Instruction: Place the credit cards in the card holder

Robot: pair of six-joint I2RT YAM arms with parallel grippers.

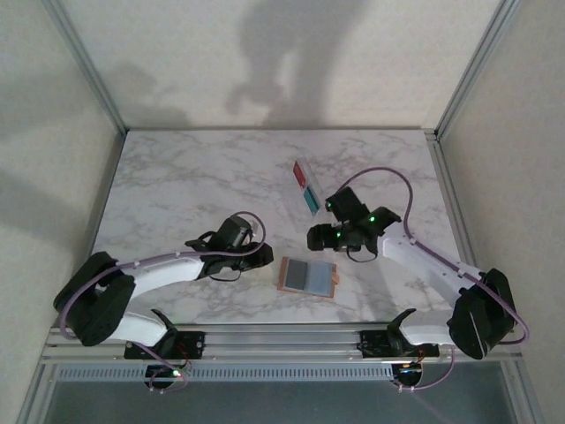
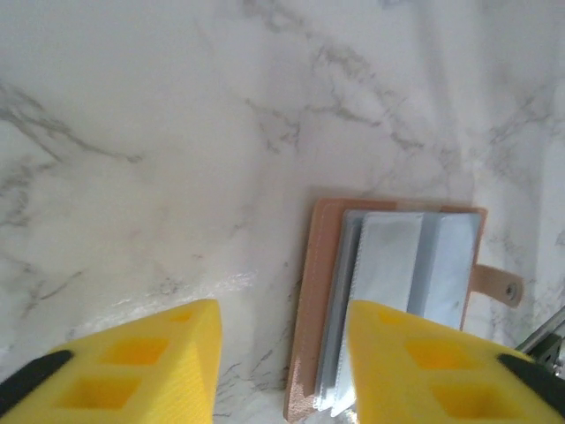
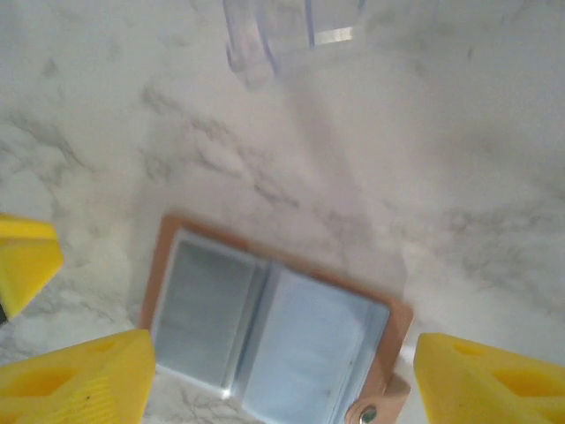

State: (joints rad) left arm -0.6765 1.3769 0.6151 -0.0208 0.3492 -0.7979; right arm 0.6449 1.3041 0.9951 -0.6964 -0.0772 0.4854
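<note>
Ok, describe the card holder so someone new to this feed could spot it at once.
Start at the white marble table and look near its front edge, about midway across. The tan-brown leather card holder lies there opened flat, grey-blue pockets up, a small clasp tab at its right. Unlike the red and teal plastic credit cards farther back, it is brown-rimmed and spread like a book.

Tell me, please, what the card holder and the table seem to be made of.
Card holder: tan leather or imitation, matte, with a snap tab; its inner pockets look like glossy translucent plastic. Table: white grey-veined marble pattern, slightly shiny, possibly laminate.
</note>
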